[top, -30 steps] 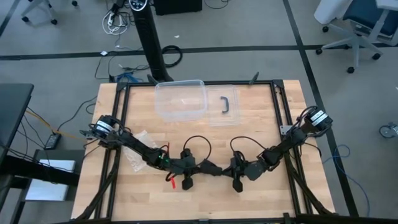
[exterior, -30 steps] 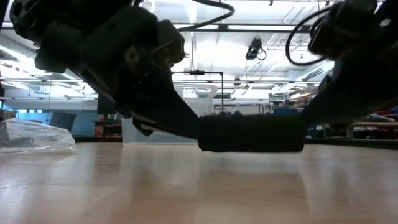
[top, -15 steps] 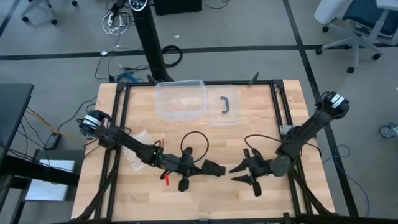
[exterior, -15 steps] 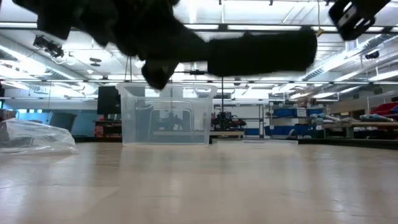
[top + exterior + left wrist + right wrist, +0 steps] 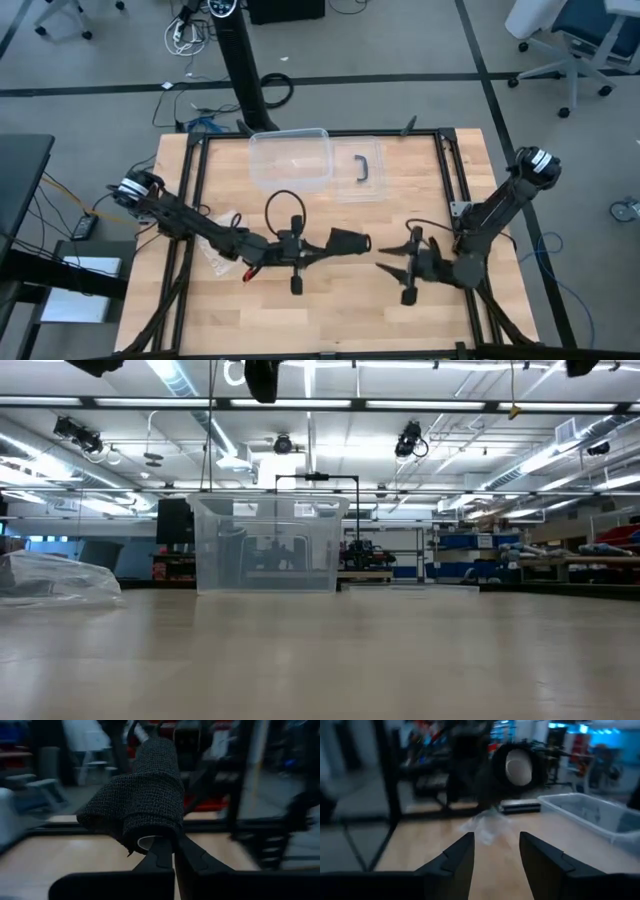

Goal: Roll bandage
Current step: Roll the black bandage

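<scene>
The bandage [image 5: 350, 241] is a black fabric roll with a pale core, lifted above the middle of the table. My left gripper [image 5: 328, 245] is shut on its left end. The left wrist view shows the bandage [image 5: 145, 795] reaching away from my left gripper [image 5: 174, 847]. My right gripper [image 5: 396, 257] stands open a little to the right of the roll, with nothing between its fingers. In the right wrist view the bandage [image 5: 517, 767] shows end-on, beyond my right gripper [image 5: 495, 845]. My left gripper pinches the roll's near end [image 5: 150, 837] between its two fingers, at the edge of the pale core opening. The fingers come level from the table's left and lie along the roll. The roll sticks out level toward the right, clear of the table.
A clear plastic box [image 5: 290, 158] stands at the far middle of the table, and its lid with a black handle [image 5: 362, 168] lies beside it. A crinkly clear bag [image 5: 220, 240] lies under the left arm. The low view shows the box [image 5: 265, 545] and the bag [image 5: 55, 580].
My right gripper has opened, let go of the roll and backed toward the table's right edge. My left gripper has risen and gone toward the far edge with the roll, which was low over the table and is now lifted clear and level.
</scene>
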Robot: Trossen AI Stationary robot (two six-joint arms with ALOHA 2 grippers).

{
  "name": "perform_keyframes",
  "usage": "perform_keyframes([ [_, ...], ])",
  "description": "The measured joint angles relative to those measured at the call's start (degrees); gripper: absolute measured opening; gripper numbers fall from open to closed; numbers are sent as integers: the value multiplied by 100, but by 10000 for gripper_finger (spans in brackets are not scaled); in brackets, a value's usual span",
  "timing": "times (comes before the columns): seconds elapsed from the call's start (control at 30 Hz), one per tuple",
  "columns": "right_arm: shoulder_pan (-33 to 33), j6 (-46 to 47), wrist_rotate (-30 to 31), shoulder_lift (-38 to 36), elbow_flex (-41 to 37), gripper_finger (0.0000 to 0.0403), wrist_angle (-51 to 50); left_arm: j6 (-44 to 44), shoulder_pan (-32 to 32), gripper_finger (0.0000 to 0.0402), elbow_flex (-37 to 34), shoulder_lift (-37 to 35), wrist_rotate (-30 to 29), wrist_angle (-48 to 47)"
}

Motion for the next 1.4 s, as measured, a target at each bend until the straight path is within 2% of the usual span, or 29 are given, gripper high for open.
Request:
perform_keyframes([
  [0.13, -340, 261, -23, 240, 2, 157, 421, 464, -22, 0, 0, 117, -346, 156],
  [0.23, -539, 270, -328, 443, 0, 158, 820, 672, -46, 0, 0, 231, -626, 237],
  [0.33, -651, 249, -347, 593, 2, 158, 1162, 718, -35, 0, 0, 364, -684, 361],
  [0.53, -892, 312, -579, 635, 2, 153, 1194, 716, -39, 0, 0, 521, -698, 591],
  [0.67, -944, 262, -585, 635, 2, 120, 1142, 719, -66, 0, 0, 524, -694, 662],
  [0.9, -975, 80, -598, 635, 2, 13, 1028, 762, -137, 0, 13, 524, -526, 803],
  [1.13, -907, 74, -517, 633, 2, 2, 793, 1025, -224, 0, 20, 524, -534, 1117],
  [1.4, -698, 722, -526, 593, 2, 1, 6, 1150, -257, 0, 20, 505, -565, 1254],
])
